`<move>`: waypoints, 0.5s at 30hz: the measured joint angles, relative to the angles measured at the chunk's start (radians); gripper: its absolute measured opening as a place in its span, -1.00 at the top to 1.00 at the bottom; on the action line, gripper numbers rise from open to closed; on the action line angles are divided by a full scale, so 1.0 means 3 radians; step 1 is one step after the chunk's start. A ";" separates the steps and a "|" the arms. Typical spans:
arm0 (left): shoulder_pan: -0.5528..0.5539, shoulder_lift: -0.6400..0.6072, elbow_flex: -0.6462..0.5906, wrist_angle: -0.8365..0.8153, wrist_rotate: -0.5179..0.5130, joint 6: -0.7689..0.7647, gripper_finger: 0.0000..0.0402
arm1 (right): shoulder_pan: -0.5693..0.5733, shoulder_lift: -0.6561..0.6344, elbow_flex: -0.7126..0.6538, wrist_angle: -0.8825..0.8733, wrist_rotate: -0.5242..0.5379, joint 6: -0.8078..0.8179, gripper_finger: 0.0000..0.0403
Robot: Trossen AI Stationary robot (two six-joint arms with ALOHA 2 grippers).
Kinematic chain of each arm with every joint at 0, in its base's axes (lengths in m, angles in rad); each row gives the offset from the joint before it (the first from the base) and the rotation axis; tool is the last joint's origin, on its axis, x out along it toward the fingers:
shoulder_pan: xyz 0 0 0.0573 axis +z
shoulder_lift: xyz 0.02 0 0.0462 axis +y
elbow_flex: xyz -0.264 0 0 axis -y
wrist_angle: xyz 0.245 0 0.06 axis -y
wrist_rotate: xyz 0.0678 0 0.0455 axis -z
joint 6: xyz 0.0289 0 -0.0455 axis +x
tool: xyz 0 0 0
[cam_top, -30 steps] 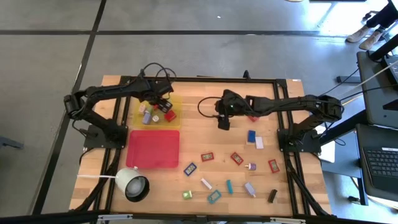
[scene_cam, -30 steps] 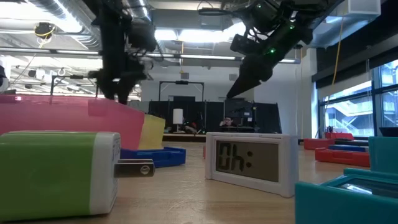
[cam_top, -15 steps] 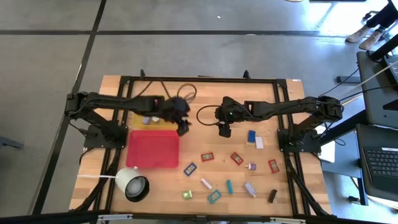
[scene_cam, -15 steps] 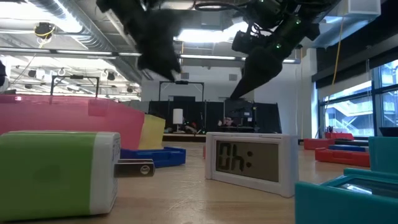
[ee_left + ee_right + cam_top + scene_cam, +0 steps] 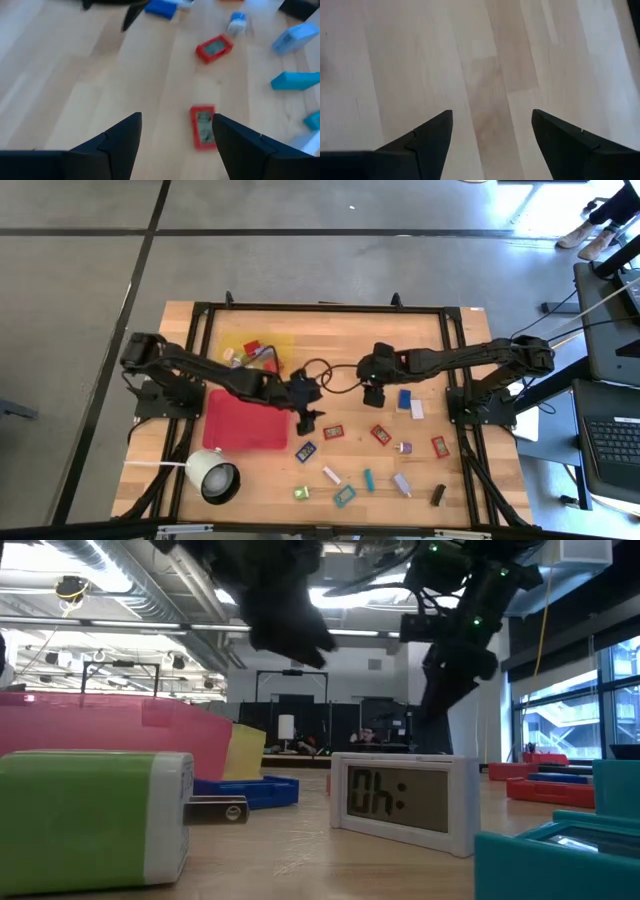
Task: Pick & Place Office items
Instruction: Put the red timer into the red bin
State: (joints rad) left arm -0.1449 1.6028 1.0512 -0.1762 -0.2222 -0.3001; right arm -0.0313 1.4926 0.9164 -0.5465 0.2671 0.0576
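You are working on the wooden table (image 5: 250, 480), with the red tray (image 5: 245, 418) at the left, the yellow tray (image 5: 262, 352) just beyond it, already holding a few small pieces, and a white lamp-like thing with a cord (image 5: 212, 474) at the near left corner.

The step in hand looks like a fresh pick: you are reaching out with the left arm, stretched low across the red tray toward the middle of the table. The left gripper (image 5: 306, 418) is hanging just past the tray's right edge, fingers spread with nothing between them. In the left wrist view, bare wood is showing in the gap and a small red clock-like piece (image 5: 202, 126) is lying close by the inner side of one finger (image 5: 250, 145), so you are not yet centred on it.

The right arm is reaching in from the right, its gripper (image 5: 373, 392) hovering over bare wood near the table's middle, fingers also spread and empty, with a blue block (image 5: 404, 398) just to its right.

Most office items are lying loose on the near right part of the table: red pieces (image 5: 381, 434), a blue one (image 5: 306, 449), teal ones (image 5: 344, 496), a green block (image 5: 301, 493) and a black stick (image 5: 438, 495).

Next, I judge, you are needing to line the left fingers over the red piece, lower, and close before carrying it to a tray.
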 joint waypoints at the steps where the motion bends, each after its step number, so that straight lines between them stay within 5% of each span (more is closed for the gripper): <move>1: -0.0011 0.0069 0.0000 0.0124 0.0000 -0.0001 -0.21 | 0.0014 0.0000 0.0001 -0.0044 0.0014 0.0033 -0.36; 15: 0.0030 0.0902 0.0001 0.0859 0.0456 -0.0273 -0.48 | 0.0073 0.0000 0.0000 -0.0332 0.0019 0.0045 -0.36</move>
State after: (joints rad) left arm -0.1359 1.8735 1.0515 0.0815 -0.0855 -0.3820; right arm -0.0093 1.4925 0.9165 -0.6461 0.2729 0.0711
